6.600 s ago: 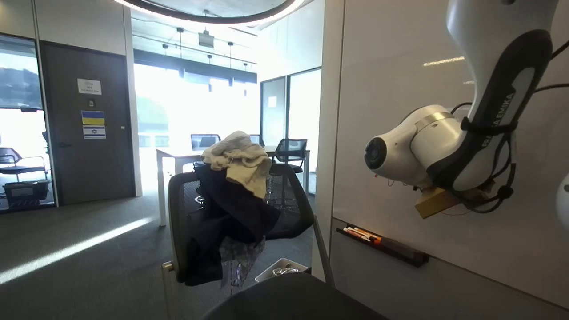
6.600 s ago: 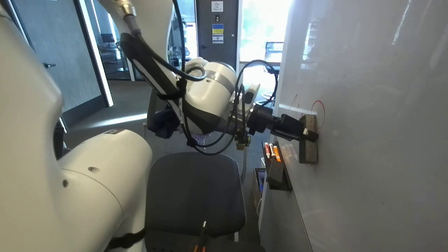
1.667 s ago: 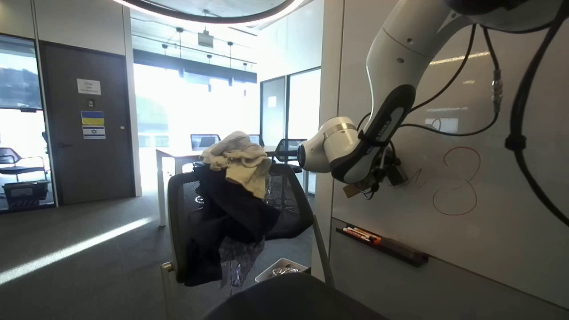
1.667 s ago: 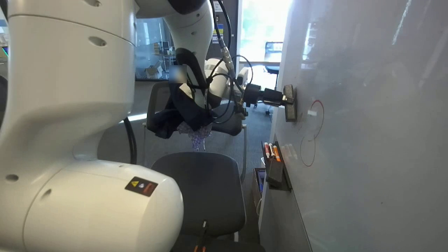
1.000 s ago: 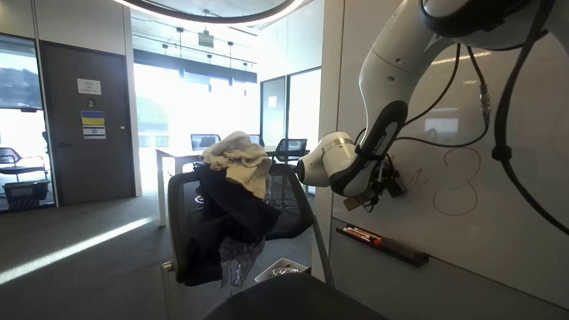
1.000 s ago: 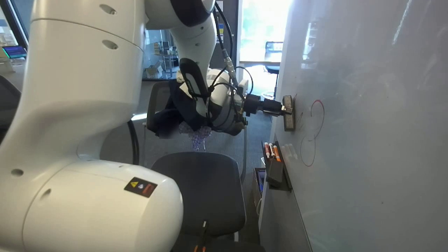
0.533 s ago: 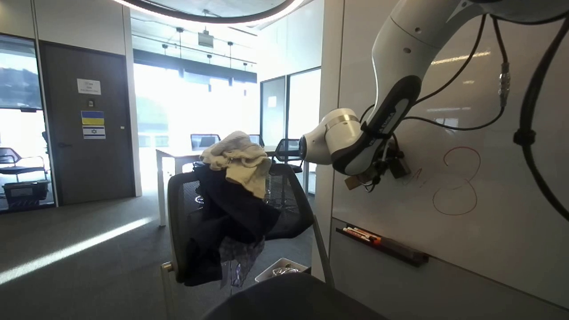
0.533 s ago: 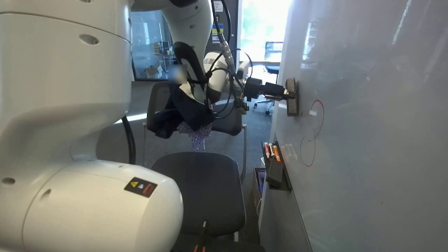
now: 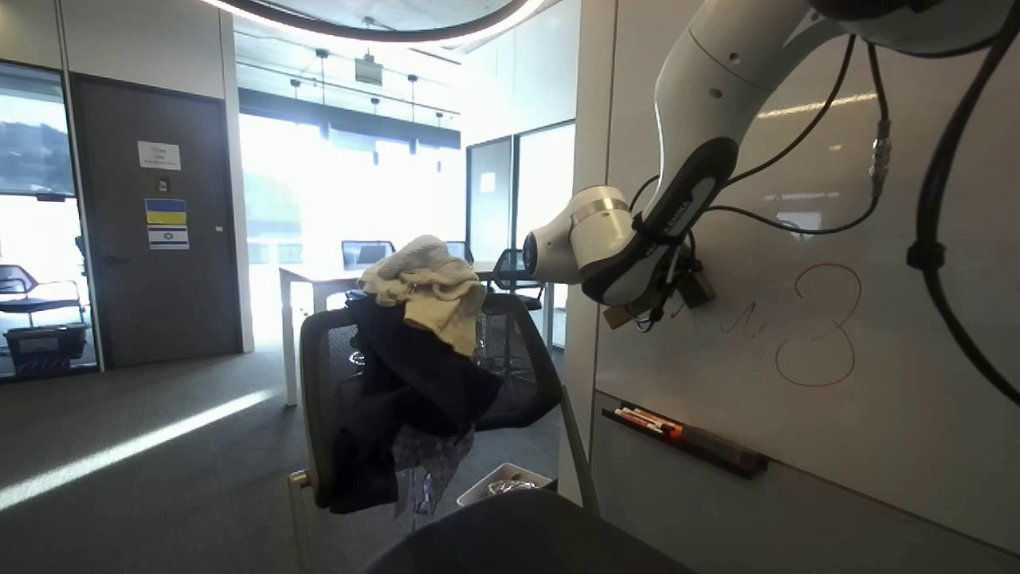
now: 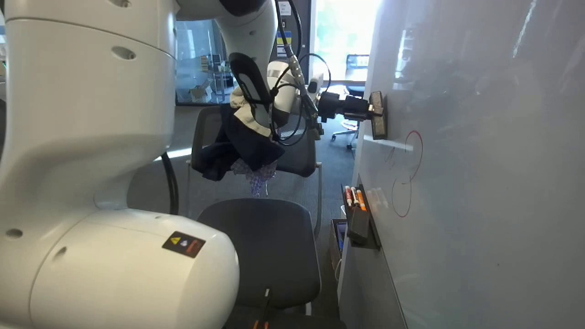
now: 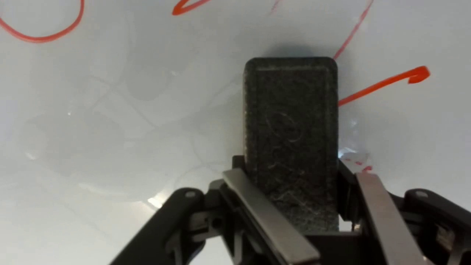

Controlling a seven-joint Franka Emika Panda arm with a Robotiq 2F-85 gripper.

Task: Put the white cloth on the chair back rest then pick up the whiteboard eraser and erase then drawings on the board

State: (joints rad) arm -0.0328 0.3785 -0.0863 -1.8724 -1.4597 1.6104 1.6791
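Note:
The white cloth [image 9: 430, 279] lies over the chair back rest [image 9: 526, 391], on top of a dark cloth [image 9: 414, 375]. It also shows, partly behind the arm, in an exterior view [image 10: 249, 119]. My gripper [image 11: 290, 165] is shut on the dark, block-shaped whiteboard eraser [image 11: 290, 110], whose long side runs up and down in an exterior view [image 10: 378, 125]. The eraser is at or very near the whiteboard [image 10: 480, 192]; contact cannot be told. Red drawings [image 9: 853, 355] show on the board, with an 8-like figure and small strokes. Red strokes [image 11: 382, 85] run out from under the eraser.
A board tray [image 9: 757, 470] holds markers [image 10: 355, 198] and a second dark block [image 10: 359, 224]. The chair seat [image 10: 260, 246] stands below the arm. A white bin [image 9: 478, 490] is on the floor behind it. Cables [image 9: 880, 159] hang along the arm.
The gripper with the eraser moved from over the 8-like figure toward the board's far edge, then down and back up. Now it is slightly higher and farther; the 8-like figure is uncovered.

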